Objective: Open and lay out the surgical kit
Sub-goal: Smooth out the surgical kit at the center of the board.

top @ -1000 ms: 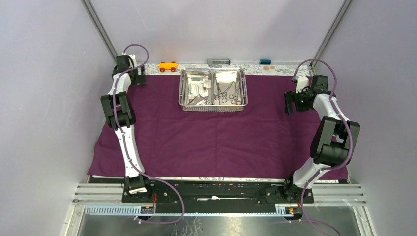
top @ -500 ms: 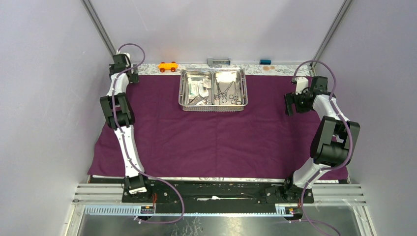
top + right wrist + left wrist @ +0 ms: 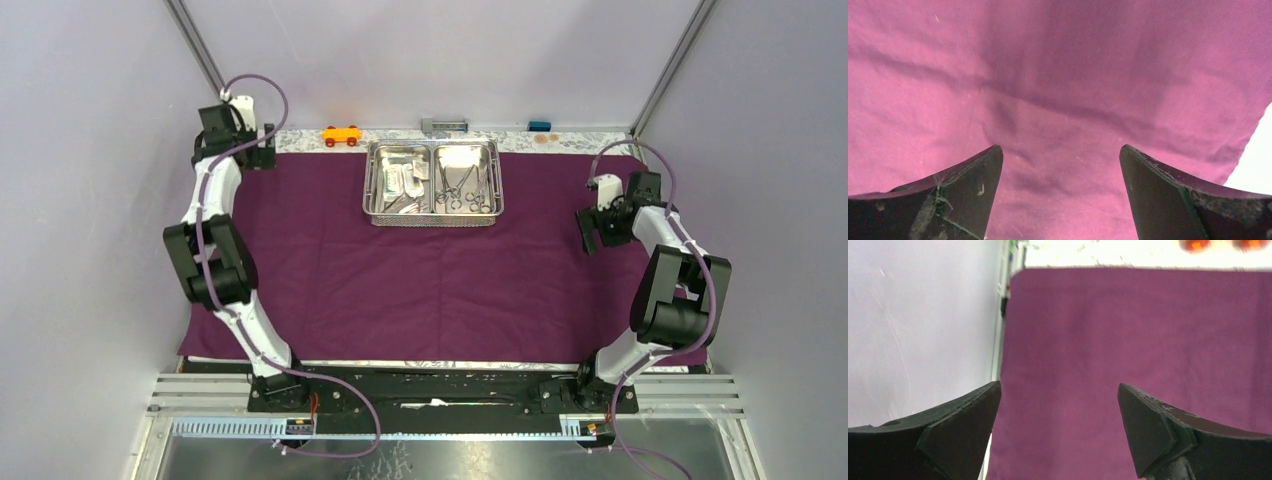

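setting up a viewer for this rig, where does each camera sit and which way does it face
Top external: above and behind the bases, looking down on the purple cloth and steel tray; both arms show.
Left wrist: on the left arm, facing the cloth's far left corner; open left gripper at the bottom.
Right wrist: on the right arm, facing wrinkled cloth near its edge; open right gripper at the bottom.
Shared: cloth in all three; orange toy car in top and left wrist.
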`<action>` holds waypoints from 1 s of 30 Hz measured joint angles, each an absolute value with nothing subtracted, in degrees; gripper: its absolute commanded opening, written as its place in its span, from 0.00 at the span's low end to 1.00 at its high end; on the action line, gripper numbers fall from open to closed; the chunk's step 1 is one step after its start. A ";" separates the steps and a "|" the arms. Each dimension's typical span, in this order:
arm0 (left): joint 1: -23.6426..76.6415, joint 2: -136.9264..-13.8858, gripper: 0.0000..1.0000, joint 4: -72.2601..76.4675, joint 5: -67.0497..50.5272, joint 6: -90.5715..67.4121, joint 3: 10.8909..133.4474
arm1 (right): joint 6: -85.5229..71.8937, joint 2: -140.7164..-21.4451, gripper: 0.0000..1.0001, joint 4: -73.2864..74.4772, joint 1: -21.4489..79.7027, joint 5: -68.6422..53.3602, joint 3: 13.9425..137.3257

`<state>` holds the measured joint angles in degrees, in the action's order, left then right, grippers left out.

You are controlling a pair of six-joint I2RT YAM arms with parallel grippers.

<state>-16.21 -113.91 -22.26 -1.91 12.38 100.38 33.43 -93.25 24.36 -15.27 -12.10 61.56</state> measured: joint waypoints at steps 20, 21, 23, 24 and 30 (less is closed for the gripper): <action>-30.68 -78.59 0.99 -23.88 -13.21 28.82 44.18 | 47.94 -76.69 0.94 25.06 -25.98 -8.21 37.78; -31.70 -78.22 0.99 -23.57 -13.54 29.80 43.13 | 48.47 -76.27 0.94 25.23 -26.50 -8.60 36.73; -33.78 -78.19 0.99 -23.49 -14.17 31.64 41.21 | 50.04 -74.43 0.94 24.71 -27.31 -8.47 35.57; -35.00 -78.22 0.99 -23.66 -14.37 32.47 40.49 | 50.63 -73.73 0.94 24.69 -27.62 -8.62 34.98; -42.48 -78.78 0.99 -24.16 -15.16 37.87 39.11 | 54.54 -70.87 0.94 25.74 -29.56 -8.51 33.34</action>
<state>-42.48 -78.78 -24.16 -15.16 37.87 39.11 54.54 -70.87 25.74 -29.56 -8.51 33.34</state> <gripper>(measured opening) 0.989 0.939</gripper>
